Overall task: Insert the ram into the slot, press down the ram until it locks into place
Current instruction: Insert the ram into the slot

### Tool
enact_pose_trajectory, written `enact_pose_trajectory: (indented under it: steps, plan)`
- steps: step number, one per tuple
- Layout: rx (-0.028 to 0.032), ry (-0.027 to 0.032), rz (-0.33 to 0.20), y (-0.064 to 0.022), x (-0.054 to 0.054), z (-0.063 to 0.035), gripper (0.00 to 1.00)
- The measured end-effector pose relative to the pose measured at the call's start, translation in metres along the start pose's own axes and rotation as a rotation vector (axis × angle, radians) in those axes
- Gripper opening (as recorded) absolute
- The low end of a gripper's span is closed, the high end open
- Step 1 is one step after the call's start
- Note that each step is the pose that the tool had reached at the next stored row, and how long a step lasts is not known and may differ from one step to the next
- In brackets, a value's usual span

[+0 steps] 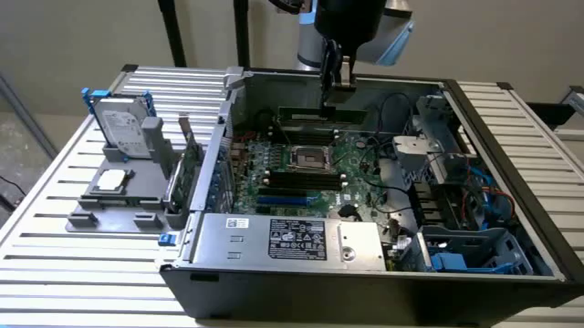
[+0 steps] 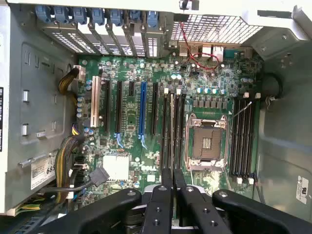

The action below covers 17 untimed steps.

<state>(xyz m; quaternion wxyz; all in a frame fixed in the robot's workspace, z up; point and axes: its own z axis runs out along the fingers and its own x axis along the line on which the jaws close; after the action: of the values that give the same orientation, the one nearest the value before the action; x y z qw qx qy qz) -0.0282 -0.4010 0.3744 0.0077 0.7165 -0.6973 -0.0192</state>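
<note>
My gripper [image 1: 334,87] hangs over the open computer case and is shut on the ram [image 1: 321,113], a long thin green stick held level, well above the motherboard [image 1: 342,195]. In the wrist view the gripper [image 2: 172,181] has its fingers [image 2: 162,195] pressed close together. The ram [image 2: 171,131] runs away from them edge-on as a thin pale line. It lies along the slot group [image 2: 178,129], several parallel black sockets beside the silver processor socket [image 2: 207,141]. In the exterior view these slots [image 1: 297,180] sit below the ram, which stays clear of them.
A second set of black slots [image 2: 242,139] lies on the socket's other side. A blue slot [image 2: 142,109] and a cable bundle [image 2: 66,168] lie nearby. Outside the case, a hard drive [image 1: 123,126] and an expansion card [image 1: 187,171] stand at the exterior view's left. The power supply [image 1: 283,236] lies in front.
</note>
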Motion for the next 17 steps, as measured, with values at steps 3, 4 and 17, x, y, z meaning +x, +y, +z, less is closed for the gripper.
enact_pose_trajectory:
  steps: [3,4,17]
  plan:
    - [0.0,0.0,0.0,0.0,0.0,0.0,0.13]
    - [0.0,0.0,0.0,0.0,0.0,0.0,0.13]
    - [0.0002,-0.0003,0.007,0.0048,0.0,0.0083,0.13]
